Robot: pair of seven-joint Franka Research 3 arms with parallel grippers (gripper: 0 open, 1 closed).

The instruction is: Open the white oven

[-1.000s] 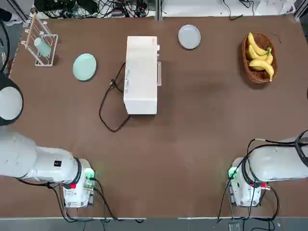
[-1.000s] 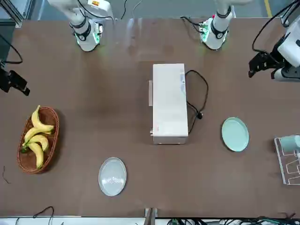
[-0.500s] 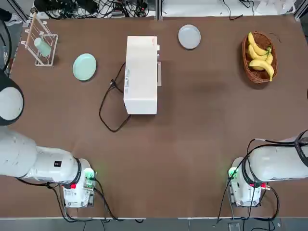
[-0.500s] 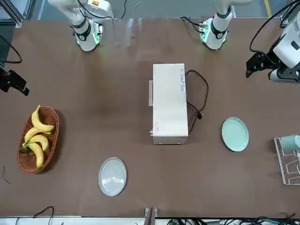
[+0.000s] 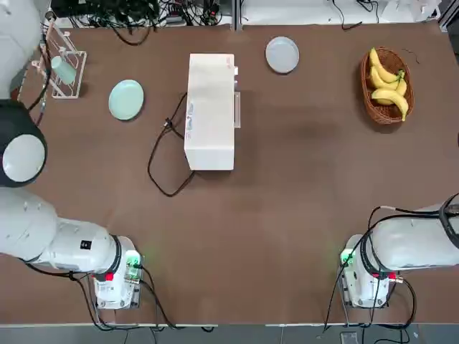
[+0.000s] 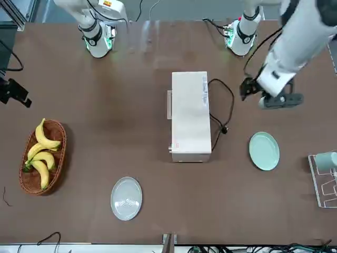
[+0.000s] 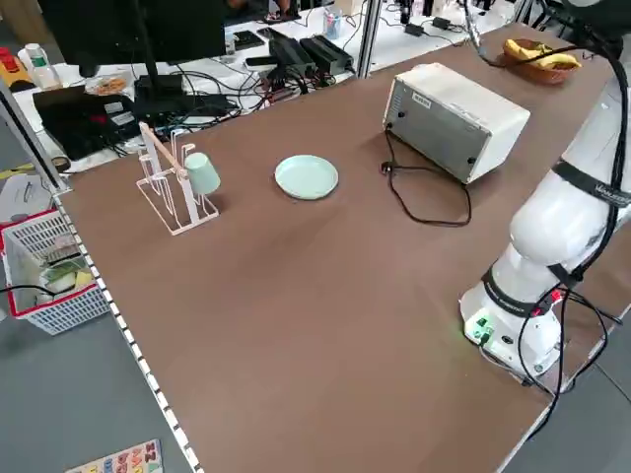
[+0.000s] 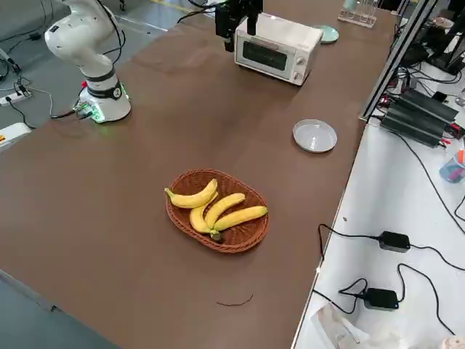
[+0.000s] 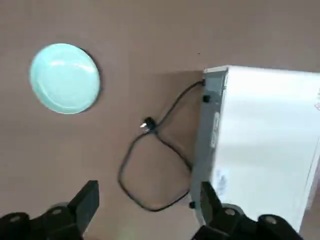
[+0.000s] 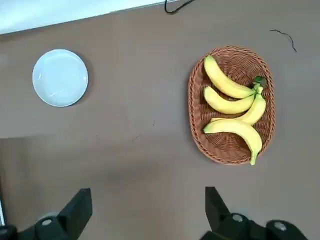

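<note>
- The white oven (image 5: 210, 111) stands on the brown tabletop (image 5: 287, 186), about midway between the side edges and toward the far edge, its long body running from far to near.
- Its door (image 8: 266, 55) faces the robot's right edge and is closed, as the right side view shows.
- A black power cord (image 5: 162, 154) loops on the tabletop from the oven's back side, toward the robot's left.
- The left gripper (image 6: 263, 95) hangs above the tabletop beside the cord, on the oven's back side and apart from the oven; its fingers (image 9: 86, 199) are spread and hold nothing.
- The right gripper (image 10: 145, 205) is held high over the right part of the tabletop, its fingers (image 10: 80, 205) released and empty.
- A green plate (image 5: 126, 99) lies left of the oven, nearer the far-left corner.
- A rack (image 5: 61, 64) with a green cup (image 5: 63, 69) stands in the far-left corner.
- A grey plate (image 5: 282, 54) lies near the far edge, just right of the oven.
- A wicker basket (image 5: 374, 100) with bananas (image 5: 388, 82) sits near the far-right corner.
</note>
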